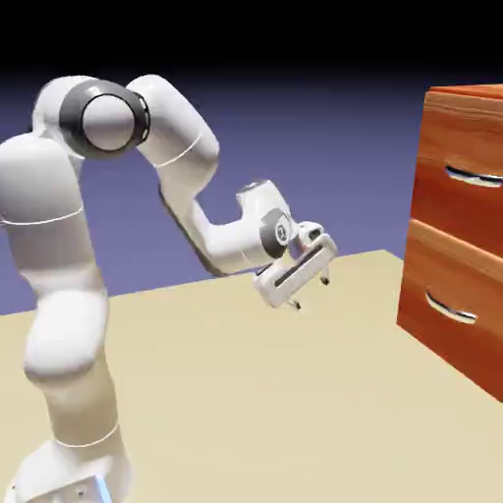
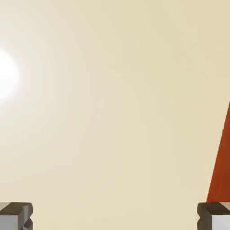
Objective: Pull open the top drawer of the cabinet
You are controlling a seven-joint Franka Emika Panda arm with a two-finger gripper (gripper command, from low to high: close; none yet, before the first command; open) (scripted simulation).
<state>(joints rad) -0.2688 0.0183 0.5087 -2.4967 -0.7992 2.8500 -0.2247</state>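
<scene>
- The gripper (image 1: 311, 293) hangs well apart from the cabinet (image 1: 458, 236), tilted down toward the tabletop (image 1: 226, 393); its fingers stand wide open with nothing between them, presumably ready to take a handle.
- The top drawer (image 1: 467, 147) sits above the lower drawer (image 1: 457, 300) at the exterior view's right; its curved silver handle (image 1: 475, 178) is higher than the gripper, so the hand likely needs to rise, level out and reach across.
- Nothing visible blocks that path; the lower handle (image 1: 451, 307) looks similar and could be caught by mistake.
</scene>
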